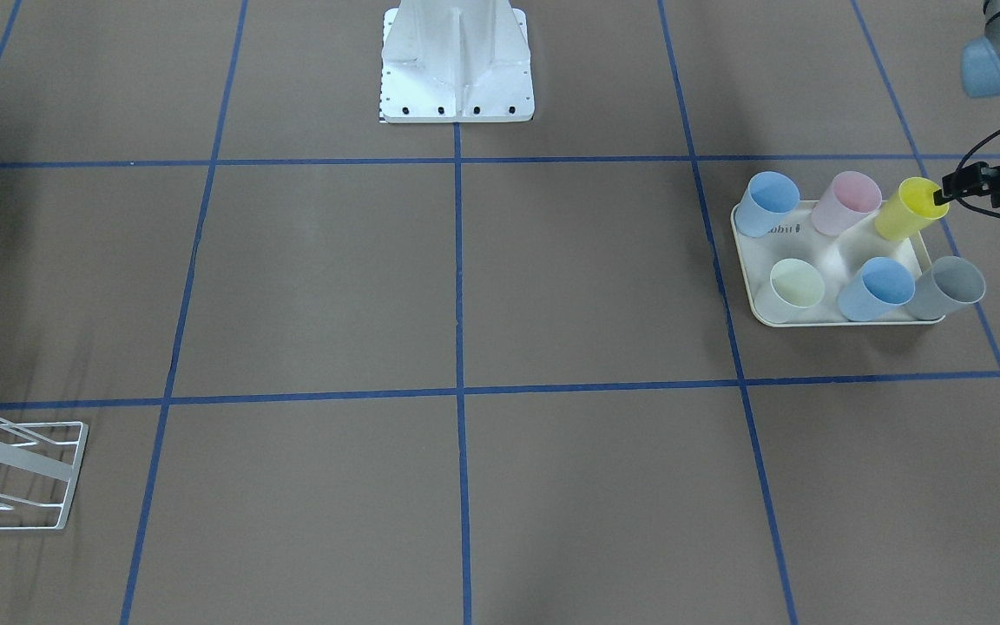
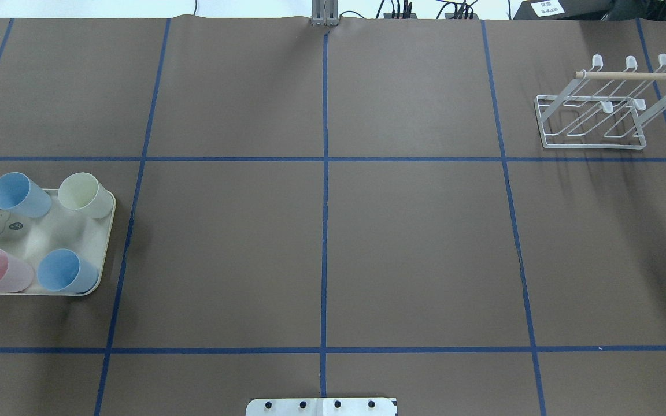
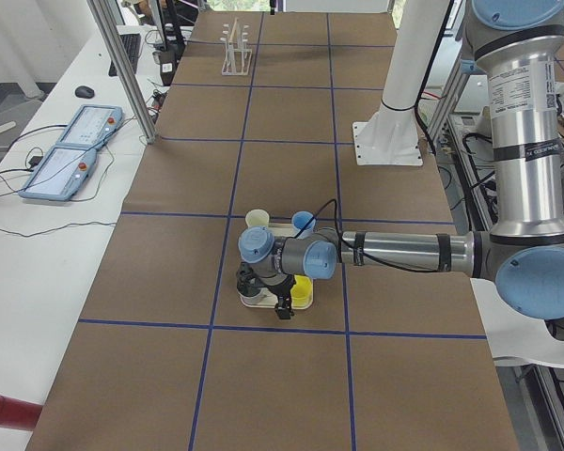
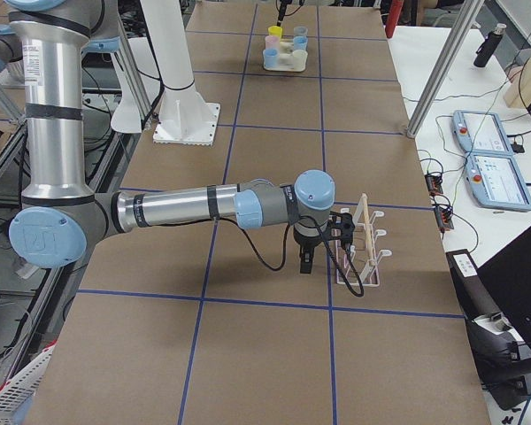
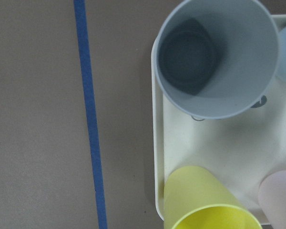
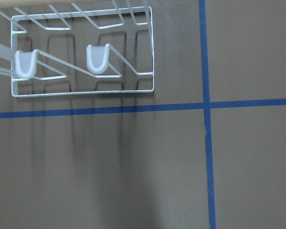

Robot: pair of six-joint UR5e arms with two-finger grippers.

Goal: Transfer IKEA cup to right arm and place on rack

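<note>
A yellow IKEA cup stands at a corner of a cream tray, and its top shows in the left wrist view. My left gripper is at this cup's rim with a dark fingertip over the lip. The gripper is open. The white wire rack with its wooden dowel stands far across the table. My right gripper hangs just beside the rack, and only the side view shows it, and it is open. Two white prong tips of the rack fill the right wrist view's top.
The tray also holds a grey cup, two blue cups, a pink cup and a pale green cup. The white robot base stands at mid-table. Blue tape lines grid the brown surface.
</note>
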